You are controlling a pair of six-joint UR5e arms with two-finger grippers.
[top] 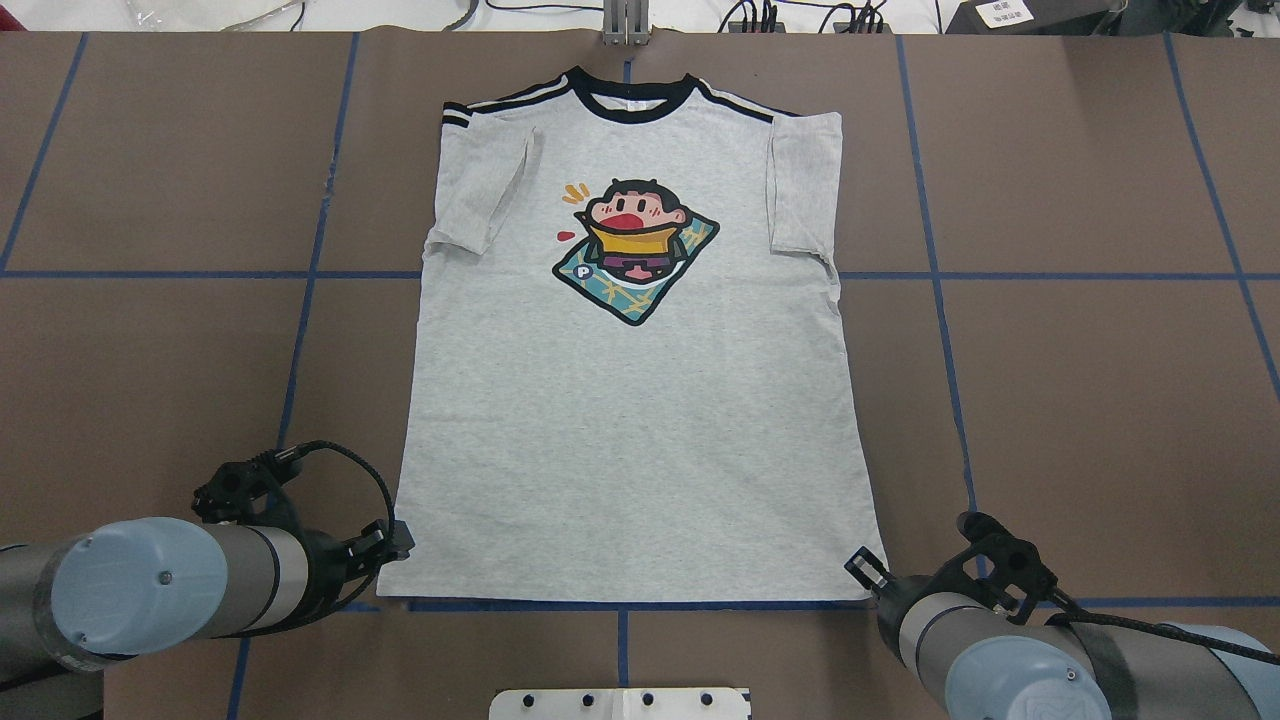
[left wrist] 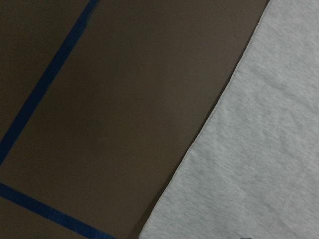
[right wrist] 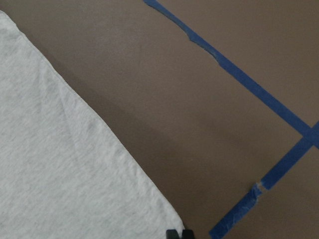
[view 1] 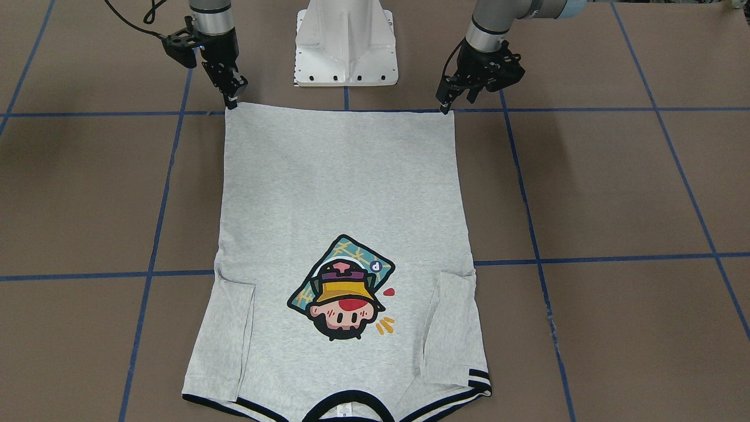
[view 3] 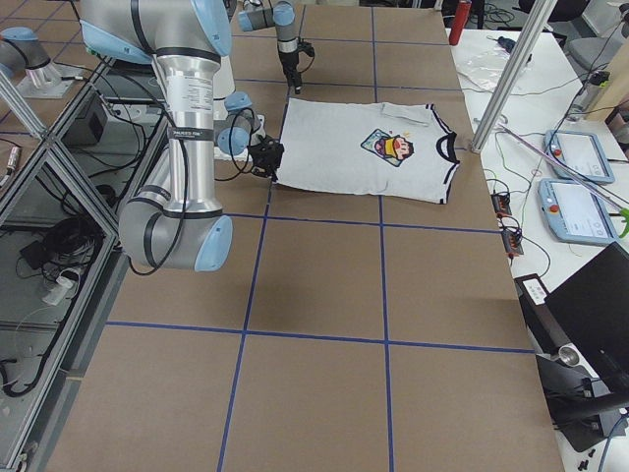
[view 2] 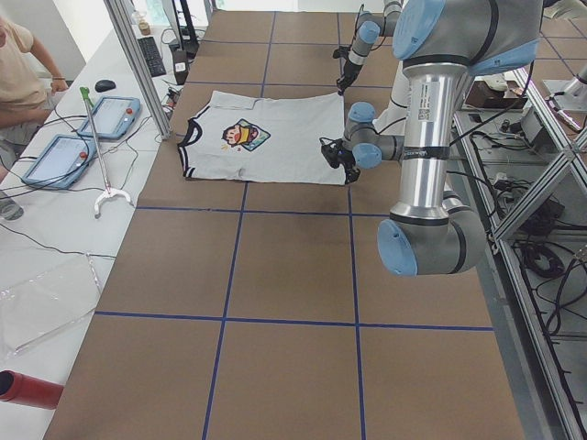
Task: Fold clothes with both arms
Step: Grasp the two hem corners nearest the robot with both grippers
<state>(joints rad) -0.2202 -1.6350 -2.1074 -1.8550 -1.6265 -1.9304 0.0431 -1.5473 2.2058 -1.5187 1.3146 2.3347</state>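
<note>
The light grey T-shirt (view 1: 340, 193) lies flat and face up on the brown table, its sleeves folded inward and its black collar far from the robot; it also shows in the overhead view (top: 630, 420). The cartoon print (top: 635, 250) sits on the chest. My left gripper (view 1: 446, 106) is down at the hem corner on my left, also seen from overhead (top: 392, 540), with its jaws wide open. My right gripper (view 1: 232, 99) is at the other hem corner (top: 866, 572), its fingertips (right wrist: 174, 234) shut together at the shirt's corner.
The white pedestal base (view 1: 345, 44) stands between the arms just behind the hem. Blue tape lines (view 1: 586, 258) cross the table. Beyond the collar end is a side bench with teach pendants (view 2: 101, 117) and an operator (view 2: 18, 64).
</note>
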